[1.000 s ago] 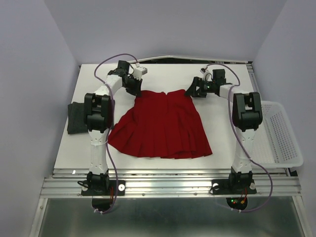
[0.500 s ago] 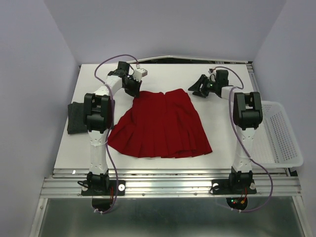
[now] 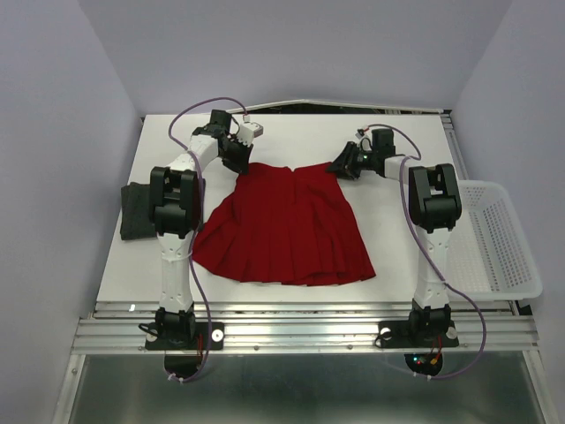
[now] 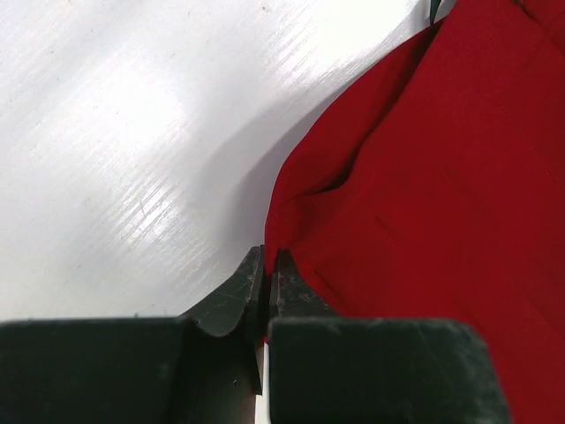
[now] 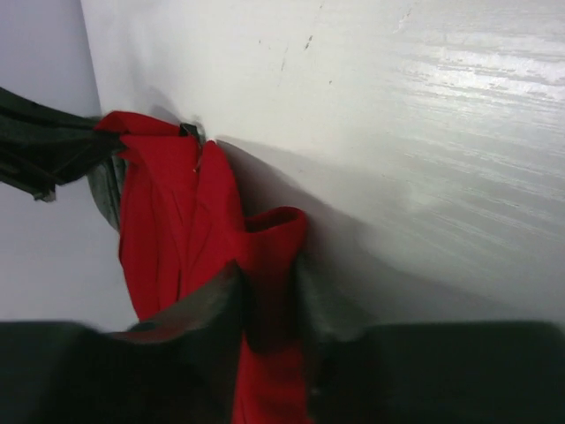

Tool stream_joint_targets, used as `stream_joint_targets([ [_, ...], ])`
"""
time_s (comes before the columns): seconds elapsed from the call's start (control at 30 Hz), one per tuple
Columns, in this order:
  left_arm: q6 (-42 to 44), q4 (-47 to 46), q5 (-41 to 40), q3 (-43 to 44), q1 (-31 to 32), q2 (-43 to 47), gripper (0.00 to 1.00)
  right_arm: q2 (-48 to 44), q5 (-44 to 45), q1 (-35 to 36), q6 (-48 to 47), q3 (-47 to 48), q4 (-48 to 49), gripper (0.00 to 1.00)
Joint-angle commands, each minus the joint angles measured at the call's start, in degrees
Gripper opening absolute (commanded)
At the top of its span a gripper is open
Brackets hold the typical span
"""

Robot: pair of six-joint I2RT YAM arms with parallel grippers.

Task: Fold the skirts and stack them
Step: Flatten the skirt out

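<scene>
Red skirt [image 3: 282, 225] lies spread mid-frame, unfolded — left gripper [image 4: 267, 272] pinches a waist corner, right gripper is closing on the other; grey skirt [image 3: 137, 212], left edge, looks already folded.

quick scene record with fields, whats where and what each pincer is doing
red skirt: spread flat, waistband far, hem near
left pincer: shut on the skirt's left waist corner
right pincer: closing on a fold at the right waist corner
dark skirt: folded flat at the left edge of the table
basket: white mesh, beside the right edge, nothing seen inside
</scene>
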State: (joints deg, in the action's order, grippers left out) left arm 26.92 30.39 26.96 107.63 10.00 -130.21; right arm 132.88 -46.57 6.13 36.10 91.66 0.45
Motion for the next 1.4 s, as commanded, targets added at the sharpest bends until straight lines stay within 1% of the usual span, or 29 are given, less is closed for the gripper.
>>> stream_joint_targets([
  [0.0,0.4,0.1,-0.2,2.2,-0.1,2.9,0.01,0.2,-3.1,0.3,-0.4,-0.4,-1.2,0.23],
  [0.03,0.2,0.1,-0.2,2.1,-0.1,3.0,0.01,-0.6,-1.8,0.3,-0.9,-0.4,-1.2,0.05],
  [0.07,0.3,0.1,-0.2,2.1,-0.1,3.5,0.01,-2.4,-1.0,0.3,-2.0,-0.3,-1.2,0.01],
  [0.2,0.4,-0.3,0.4,1.0,-0.1,5.3,0.00,-7.7,2.1,-0.3,-7.7,-0.9,-1.2,0.01],
  [0.27,0.4,-1.4,2.2,-0.7,-0.2,6.8,0.00,-12.7,4.8,-0.3,-11.3,-2.2,-1.1,0.01],
  [0.3,0.3,-2.3,3.0,-1.7,-0.2,9.0,0.00,-14.5,5.7,-0.3,-14.8,-2.8,-1.2,0.01],
  [0.33,0.2,-3.1,4.1,-3.9,-0.2,10.4,0.00,-17.5,7.0,-0.3,-16.3,-3.8,-1.1,0.01],
  [0.37,0.1,-4.6,6.9,-4.9,-0.4,13.2,0.00,-19.0,8.0,-0.9,-19.2,-4.3,-1.2,0.01],
  [0.43,-0.7,-6.1,9.1,-6.4,-0.6,15.9,0.00,-22.6,9.2,-0.9,-21.4,-4.8,-1.2,0.01],
  [0.5,-3.4,-8.4,11.1,-5.9,-1.0,18.8,0.00,-24.3,10.2,-1.6,-23.3,-4.0,-1.2,0.01],
  [0.6,-6.8,-11.6,11.5,-0.6,-2.3,20.6,0.00,-26.4,11.3,-4.0,-24.2,0.0,-1.2,0.01],
  [0.63,-10.0,-13.3,11.7,1.4,-2.7,21.3,0.00,-26.7,11.4,-4.5,-24.7,1.5,-1.1,0.01],
  [0.67,-11.4,-17.3,12.0,1.9,-3.1,22.9,0.00,-27.4,11.3,-5.1,-26.1,4.4,-1.1,0.01],
  [0.73,-13.5,-21.3,12.2,2.0,-3.8,24.8,0.00,-28.7,11.0,-5.1,-27.7,6.2,-1.1,0.01],
  [0.77,-13.4,-23.9,13.4,1.8,-3.9,26.7,0.00,-29.6,10.4,-5.1,-28.4,6.8,-1.2,0.01],
  [0.87,-9.7,-23.5,17.1,0.8,-3.9,29.4,0.00,-33.6,9.0,-5.1,-29.8,6.7,-1.2,0.01],
  [0.93,-7.7,-22.0,17.6,-1.4,-3.7,32.1,0.00,-37.2,8.6,-5.1,-32.5,4.3,-1.2,0.01],
  [1.0,-4.1,-19.6,14.8,-3.5,-3.1,36.1,0.00,-39.6,8.9,-5.1,-33.5,2.7,-1.1,0.01],
  [1.03,-3.7,-19.8,13.8,-6.7,-2.9,37.8,0.00,-42.2,8.0,-5.1,-33.7,1.8,-1.1,0.01],
  [1.07,-3.5,-20.8,13.8,-8.3,-2.9,39.7,0.00,-43.7,7.1,-5.1,-34.0,1.3,-1.2,0.01],
  [1.1,-3.2,-22.2,14.1,-12.2,-2.9,44.3,0.00,-45.1,6.2,-5.1,-32.7,0.7,-0.6,0.01],
  [1.13,-3.4,-24.0,14.6,-14.7,-2.8,47.1,0.00,-47.9,5.4,-5.1,-32.0,-0.2,2.2,0.01],
  [1.17,-3.7,-28.6,15.9,-17.1,-2.5,52.7,0.00,-48.8,5.2,-5.1,-31.0,0.0,2.5,0.01],
  [1.2,-3.6,-30.7,15.8,-21.8,-1.8,55.3,0.00,-49.6,4.6,-5.1,-30.1,0.5,2.7,0.01],
  [1.23,-2.7,-32.0,14.6,-23.2,-0.3,57.2,0.00,-49.6,4.6,-5.1,-29.2,0.5,3.2,0.01],
  [1.27,-0.7,-31.5,13.0,-24.0,2.3,58.3,0.00,-49.4,3.1,-5.1,-28.4,0.8,3.2,0.01],
  [1.3,1.9,-25.7,9.2,-23.9,9.0,58.5,0.00,-47.6,2.5,-3.9,-27.7,1.8,2.6,0.01],
  [1.33,4.5,-23.0,8.0,-22.9,11.9,57.9,0.00,-46.6,2.3,-2.5,-27.7,2.6,1.6,0.01],
  [1.37,3.3,-21.4,7.7,-22.6,14.1,57.1,0.00,-45.5,2.4,1.6,-27.7,3.3,-0.3,0.01],
])
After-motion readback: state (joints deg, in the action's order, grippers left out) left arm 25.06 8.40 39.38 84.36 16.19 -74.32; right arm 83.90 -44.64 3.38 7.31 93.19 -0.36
